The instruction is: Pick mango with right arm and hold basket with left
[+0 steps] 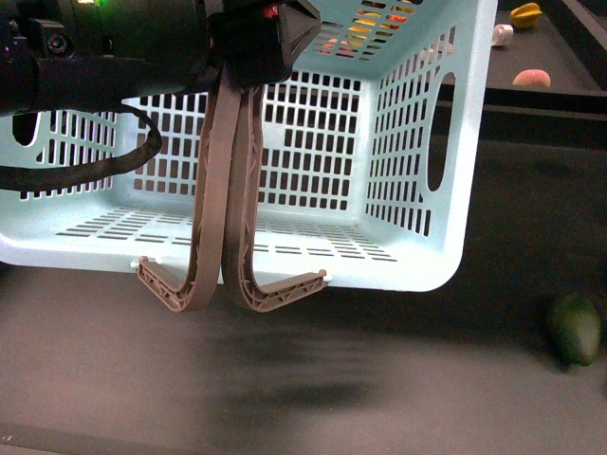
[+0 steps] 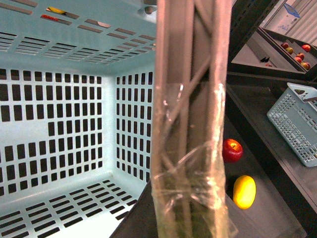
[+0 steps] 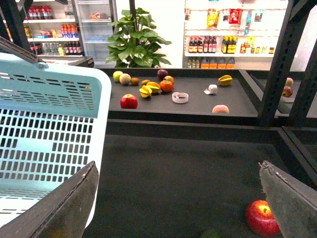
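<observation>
The turquoise basket (image 1: 417, 161) hangs lifted above the dark table, tilted, and it looks empty. My left gripper (image 1: 254, 43) is shut on its two brown-grey handles (image 1: 228, 190), which are pressed together; they fill the middle of the left wrist view (image 2: 190, 124). The yellow mango (image 2: 244, 191) lies on the dark surface beside a red apple (image 2: 232, 150), outside the basket. My right gripper (image 3: 178, 168) is open and empty, low over the table beside the basket wall (image 3: 49, 129). The mango does not show in the front or right wrist views.
A red apple (image 3: 262, 218) lies by my right finger (image 3: 292, 203). A dark green fruit (image 1: 577, 327) lies at the front right. A raised back shelf (image 3: 198, 106) holds several fruits, including a yellow star fruit (image 1: 525, 13) and a peach (image 1: 531, 78). A second basket (image 2: 297, 124) stands aside.
</observation>
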